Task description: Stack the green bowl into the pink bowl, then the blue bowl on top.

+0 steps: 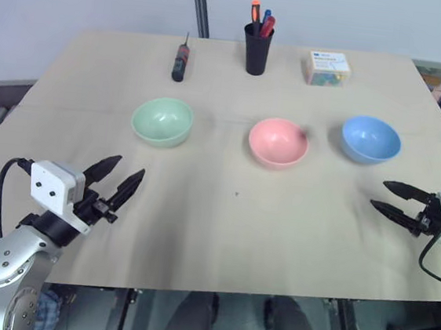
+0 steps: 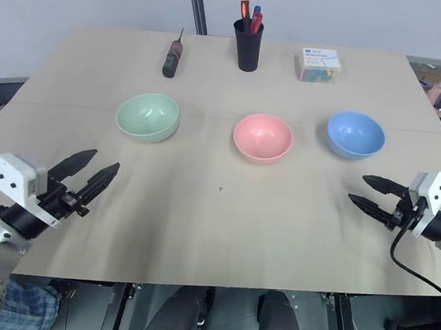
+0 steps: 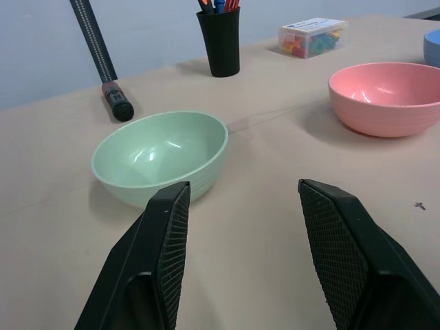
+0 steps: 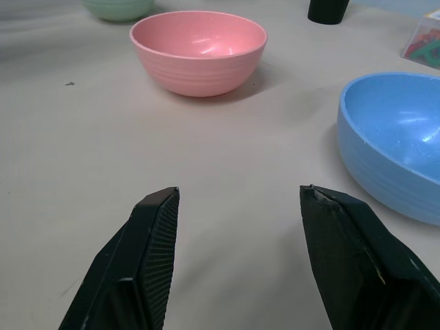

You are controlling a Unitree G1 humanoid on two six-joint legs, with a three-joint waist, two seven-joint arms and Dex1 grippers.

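Note:
Three bowls stand apart in a row across the table's middle: the green bowl (image 1: pixel 162 121) at the left, the pink bowl (image 1: pixel 278 142) in the centre, the blue bowl (image 1: pixel 371 139) at the right. All three sit upright and empty. My left gripper (image 1: pixel 124 175) hovers open near the front left, a short way in front of the green bowl (image 3: pixel 160 156). My right gripper (image 1: pixel 385 196) is open at the right edge, in front of the blue bowl (image 4: pixel 399 141), its fingers pointing toward the table's middle. Neither gripper touches a bowl.
At the back of the table (image 1: pixel 221 236) stand a black pen cup (image 1: pixel 257 47) with markers, a dark screwdriver (image 1: pixel 180 60) lying to its left, and a small clear box (image 1: pixel 327 67) of coloured bits to its right. A grey pole (image 1: pixel 200 4) rises behind.

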